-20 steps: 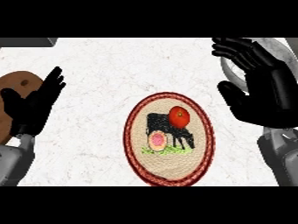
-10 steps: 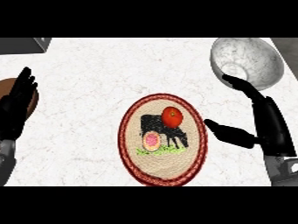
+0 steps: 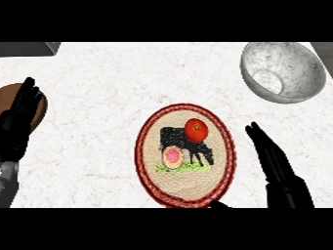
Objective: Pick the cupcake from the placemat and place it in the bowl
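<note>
1. Two hands are in my view, and the right hand [image 3: 273, 158], at the lower right of the frame, is plainly the nearer one to the cupcake [image 3: 173, 157].
2. I see the cupcake sitting low and left of centre on the placemat [image 3: 223, 168], so it lies to the frame-left of my right fingers [image 3: 259, 139], with the mat's rim between them.
3. Those fingers are straight and together, edge-on, pointing toward the top of the frame; they hold nothing.
4. My left hand [image 3: 14, 127] rests open at the left edge, fingers up.
5. I read the cupcake as small and round, pink on top, with no long axis to align to.
6. A glossy red tomato [image 3: 196, 130] sits just above it, close enough to get in the way, I judge.
7. The placemat is a woven oval with a red border; the bowl [image 3: 282, 71], pale and speckled, waits at upper right on the marbled desk [image 3: 104, 83].
</note>
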